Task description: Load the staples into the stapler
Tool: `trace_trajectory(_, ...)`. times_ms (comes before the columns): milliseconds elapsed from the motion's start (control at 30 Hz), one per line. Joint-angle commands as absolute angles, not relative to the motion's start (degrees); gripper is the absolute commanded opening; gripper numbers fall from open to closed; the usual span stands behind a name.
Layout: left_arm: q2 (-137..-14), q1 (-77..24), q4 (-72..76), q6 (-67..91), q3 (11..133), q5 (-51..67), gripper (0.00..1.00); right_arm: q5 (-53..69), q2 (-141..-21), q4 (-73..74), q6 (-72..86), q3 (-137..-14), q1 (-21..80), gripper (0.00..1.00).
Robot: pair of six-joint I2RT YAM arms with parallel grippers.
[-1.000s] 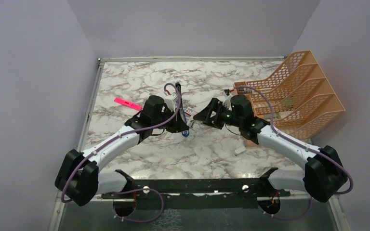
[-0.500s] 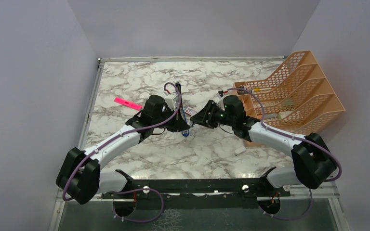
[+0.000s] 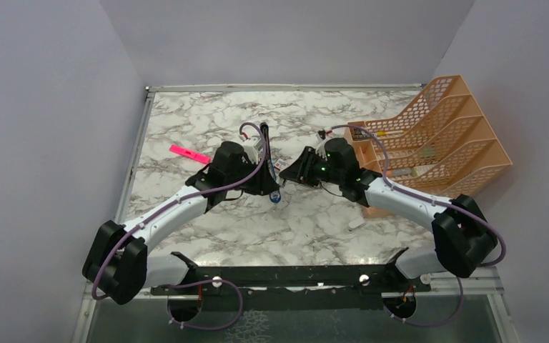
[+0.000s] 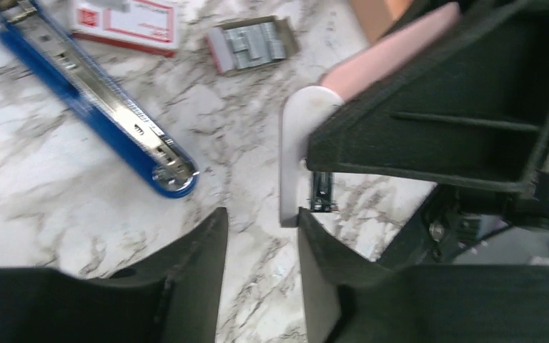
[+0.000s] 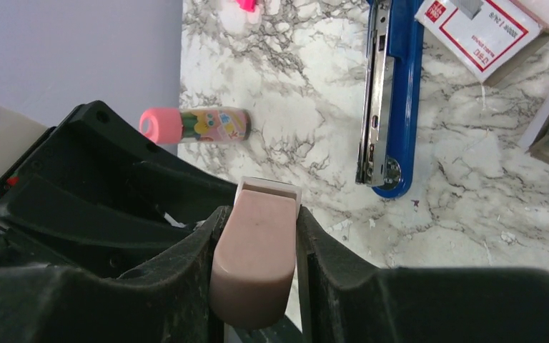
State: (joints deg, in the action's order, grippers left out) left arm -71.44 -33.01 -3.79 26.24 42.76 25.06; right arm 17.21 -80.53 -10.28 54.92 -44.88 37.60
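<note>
The right gripper [image 5: 257,218] has swung left and clamped the strip of staples while the left gripper [image 4: 261,225] parted its jaws, likely a handover to load the open stapler [image 4: 93,107], upper left; more staples [image 4: 252,44] are top centre.

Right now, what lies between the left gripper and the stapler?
Nothing: in the left wrist view only bare marble table separates the left gripper from the stapler.
</note>
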Motion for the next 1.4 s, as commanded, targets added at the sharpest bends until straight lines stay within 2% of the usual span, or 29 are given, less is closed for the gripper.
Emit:
trace_trajectory(0,-66.47,-33.02,-10.23,25.42,46.02,8.06,0.48,10.06,-83.48,-3.04,47.71,-50.1,40.89,0.29)
trace_trajectory(133,-58.76,-32.82,-13.39,27.02,43.99,-10.42,0.6,5.02,-87.27,3.92,42.65,-55.29,45.87,0.29)
trace_trajectory(333,-49.55,-32.44,-19.8,30.48,45.56,-32.75,0.63,-1.98,-95.57,15.05,36.58,-65.26,53.2,0.3)
trace_trajectory(467,-46.04,-32.43,-22.55,31.43,47.17,-42.97,0.64,-5.03,-101.9,20.03,34.14,-71.33,56.84,0.3)
trace_trajectory(733,-43.65,-32.43,-22.59,30.17,47.53,-46.18,0.66,-6.25,-112.99,28.17,31.48,-82.73,59.28,0.32)
trace_trajectory(1000,-44.02,-32.43,-22.59,29.89,46.55,-45.59,0.68,-5.76,-118.89,35.23,29.95,-90.69,59.5,0.35)
trace_trajectory(1367,-43.44,-32.43,-22.68,29.97,45.97,-44.82,0.72,-7.16,-122.3,36.15,27.95,-94.22,59.66,0.4)
